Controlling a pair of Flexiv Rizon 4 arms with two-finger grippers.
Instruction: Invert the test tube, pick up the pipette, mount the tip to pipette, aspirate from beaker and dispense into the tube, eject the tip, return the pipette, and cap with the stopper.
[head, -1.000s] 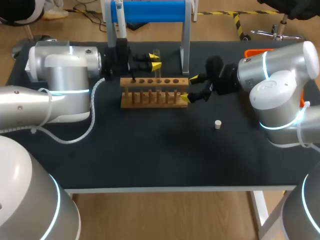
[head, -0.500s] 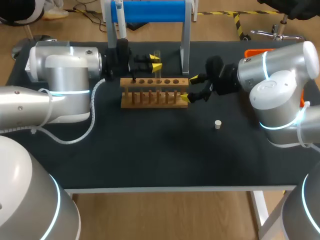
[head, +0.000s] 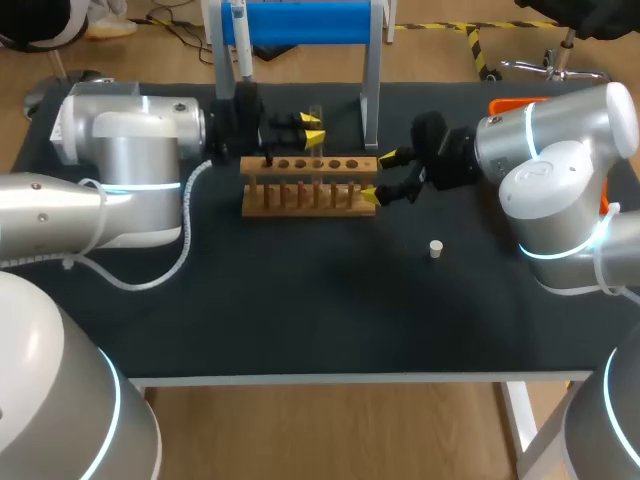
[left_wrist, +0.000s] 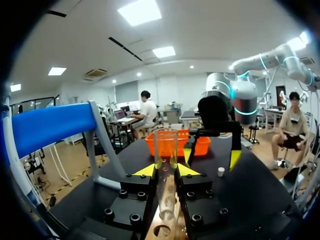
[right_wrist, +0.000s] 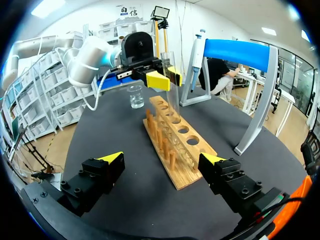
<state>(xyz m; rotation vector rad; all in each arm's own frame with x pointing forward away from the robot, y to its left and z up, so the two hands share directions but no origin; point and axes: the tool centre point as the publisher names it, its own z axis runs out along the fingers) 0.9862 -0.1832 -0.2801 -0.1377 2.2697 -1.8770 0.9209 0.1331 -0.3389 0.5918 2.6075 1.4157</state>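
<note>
- The left hand (left_wrist: 166, 170) pinches a clear glass test tube (left_wrist: 165, 147) between its 2 yellow tips and holds it upright, open mouth up, over the pale wooden test-tube rack (head: 308, 185).
- The tube's lower end reaches down to the row of holes; I cannot tell whether it sits in one.
- The right hand (right_wrist: 162, 158) is spread wide at the rack's right end, 1 finger on each side, neither touching the wood.
- A small white cylindrical stopper (head: 435, 248) stands alone on the black worktop (head: 300, 310), well apart from the rack on the right arm's side.
- A white and blue pipette (right_wrist: 196, 57) hangs on the blue-barred metal stand (head: 300, 22) behind the rack.
- A small clear glass beaker (right_wrist: 135, 96) stands beyond the rack's far end.
</note>
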